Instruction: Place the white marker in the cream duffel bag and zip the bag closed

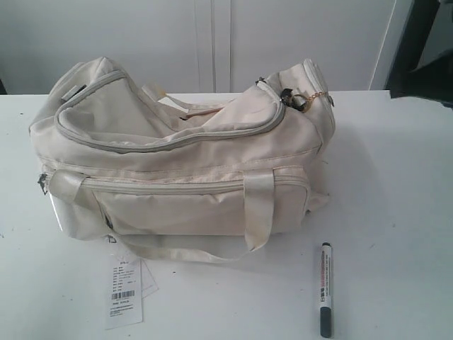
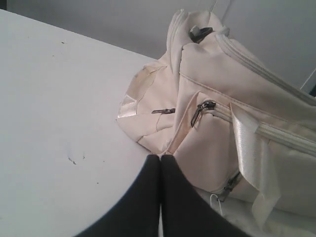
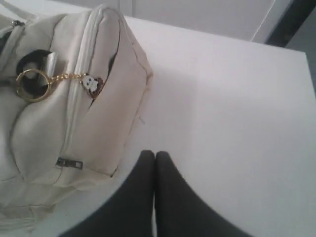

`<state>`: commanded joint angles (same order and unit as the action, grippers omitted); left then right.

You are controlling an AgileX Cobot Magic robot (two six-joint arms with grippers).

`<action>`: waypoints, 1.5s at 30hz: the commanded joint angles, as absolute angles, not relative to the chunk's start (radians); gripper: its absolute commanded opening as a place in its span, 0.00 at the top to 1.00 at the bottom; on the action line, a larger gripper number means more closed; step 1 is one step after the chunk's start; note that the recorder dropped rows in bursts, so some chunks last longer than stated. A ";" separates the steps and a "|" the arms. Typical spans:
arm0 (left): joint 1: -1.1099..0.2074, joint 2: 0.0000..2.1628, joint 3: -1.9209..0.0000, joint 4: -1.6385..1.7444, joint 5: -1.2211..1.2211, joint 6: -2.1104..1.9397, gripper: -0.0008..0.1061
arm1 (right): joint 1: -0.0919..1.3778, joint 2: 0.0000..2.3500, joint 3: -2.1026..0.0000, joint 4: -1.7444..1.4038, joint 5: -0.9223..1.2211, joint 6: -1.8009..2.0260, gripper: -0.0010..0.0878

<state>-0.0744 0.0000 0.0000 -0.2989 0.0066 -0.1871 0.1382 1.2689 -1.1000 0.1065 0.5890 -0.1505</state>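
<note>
My left gripper [image 2: 160,159] has its two dark fingers [image 2: 143,197] pressed flat together with nothing between them, and my right gripper [image 3: 155,155] is pinched shut the same way, also empty. Just ahead of my left fingertips is one end of the cream duffel bag [image 2: 237,84]. It is so close that I cannot tell whether the tips brush the fabric. A dark zipper pull [image 2: 201,109] hangs at the corner of its front pocket, a little beyond the tips. The bag's other end [image 3: 54,123] is near my right fingers but clear of them, with bare white table [image 3: 222,98] under and beyond the tips. A gold keyring with a small charm [image 3: 90,83] dangles on that end. From the exterior view, the bag [image 1: 184,170] slumps across the table [image 1: 396,177], its handles drooping down the front. The white marker [image 1: 325,289] lies flat on the tabletop on my right fingers' side, in front of the bag's right corner and apart from it, one dark end pointing toward the bag. A white barcode tag [image 1: 124,301] lies on my left fingers' side.
</note>
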 joint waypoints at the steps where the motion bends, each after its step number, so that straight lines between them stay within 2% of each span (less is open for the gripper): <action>1: -0.074 0.000 0.000 -0.302 0.000 -0.187 0.99 | 0.138 1.296 -1.132 0.158 0.595 -0.189 0.99; 3: -0.074 0.000 0.000 -0.321 0.000 -0.187 0.99 | 0.138 1.347 -1.187 0.272 0.613 -0.281 0.97; 5: -0.074 0.000 0.000 -0.345 0.000 -0.187 0.99 | 0.138 1.397 -1.237 0.376 0.629 -0.371 0.89; 8: -0.074 0.000 0.000 -0.378 0.000 -0.187 0.99 | 0.138 1.469 -1.308 0.481 0.644 -0.454 0.74; 13: -0.074 0.000 0.000 -0.431 0.000 -0.187 0.99 | 0.138 1.561 -1.391 0.498 0.668 -0.462 0.34; 15: -0.074 0.000 0.000 -0.453 0.000 -0.187 0.99 | 0.138 1.594 -1.410 0.496 0.675 -0.484 0.23; 17: -0.074 0.000 0.000 -0.453 0.000 -0.187 0.99 | 0.138 1.620 -1.420 0.494 0.656 -0.489 0.20; 24: -0.074 0.000 0.000 -0.453 0.021 -0.187 0.99 | 0.138 1.743 -1.490 0.500 0.643 -0.467 0.22; 31: -0.074 0.000 0.000 -0.429 0.011 -0.181 0.99 | 0.138 1.797 -1.505 0.533 0.651 -0.465 0.35; 34: -0.074 0.000 0.000 -0.429 0.006 -0.181 0.99 | 0.138 1.815 -1.505 0.536 0.651 -0.465 0.50; 36: -0.074 0.000 0.000 -0.429 -0.009 -0.181 0.99 | 0.138 1.817 -1.505 0.550 0.651 -0.471 0.77; 38: -0.074 0.000 0.000 -0.431 -0.015 -0.185 0.99 | 0.138 1.817 -1.505 0.550 0.651 -0.495 0.99; 45: -0.074 0.000 -0.097 -0.401 -0.016 -0.176 0.99 | 0.138 1.817 -1.505 0.550 0.654 -0.495 0.99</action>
<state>-0.0744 0.0000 -0.0966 -0.4008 -0.0162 -0.1761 0.1382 1.8169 -1.5053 0.5502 0.6537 -0.4950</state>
